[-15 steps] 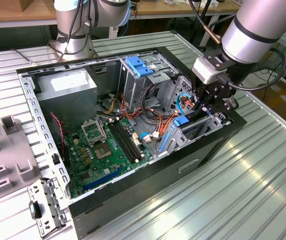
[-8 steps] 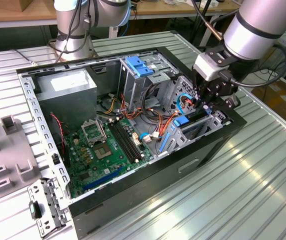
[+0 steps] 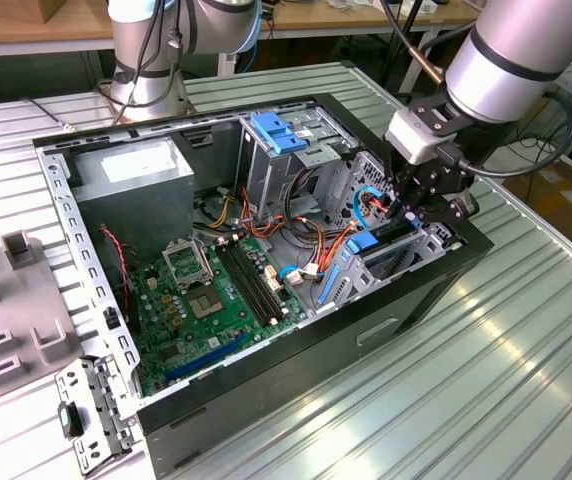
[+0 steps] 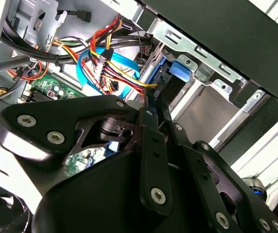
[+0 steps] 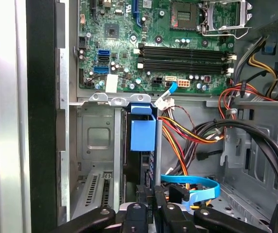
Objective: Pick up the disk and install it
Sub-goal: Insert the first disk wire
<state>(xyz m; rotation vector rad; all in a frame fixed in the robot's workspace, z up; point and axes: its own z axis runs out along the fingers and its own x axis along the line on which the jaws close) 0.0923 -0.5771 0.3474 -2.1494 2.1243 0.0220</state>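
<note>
The disk point(image 5: 144, 165) stands on edge in a slot of the metal drive cage point(image 5: 97, 141), at the corner of the open computer case point(image 3: 386, 320) on the exterior view's right. Its dark body carries a light-blue carrier tab point(image 5: 143, 133) on the end towards the motherboard. My gripper point(image 5: 150, 196) reaches into the case from above, and its black fingers point(image 4: 151, 141) are shut on the disk's near edge. In the second wrist view the disk point(image 4: 164, 80) runs away from the fingertips into the cage. In the exterior view my gripper point(image 3: 413, 212) sits just above the disk point(image 3: 368, 243).
Red, yellow and orange power cables point(image 5: 192, 133) and a flat blue data cable point(image 5: 197, 187) lie right beside the cage. The green motherboard point(image 3: 211, 295), a grey power supply point(image 3: 136, 180) and a blue-latched upper bay point(image 3: 278, 130) fill the case. A loose metal bracket point(image 3: 91, 420) lies on the table.
</note>
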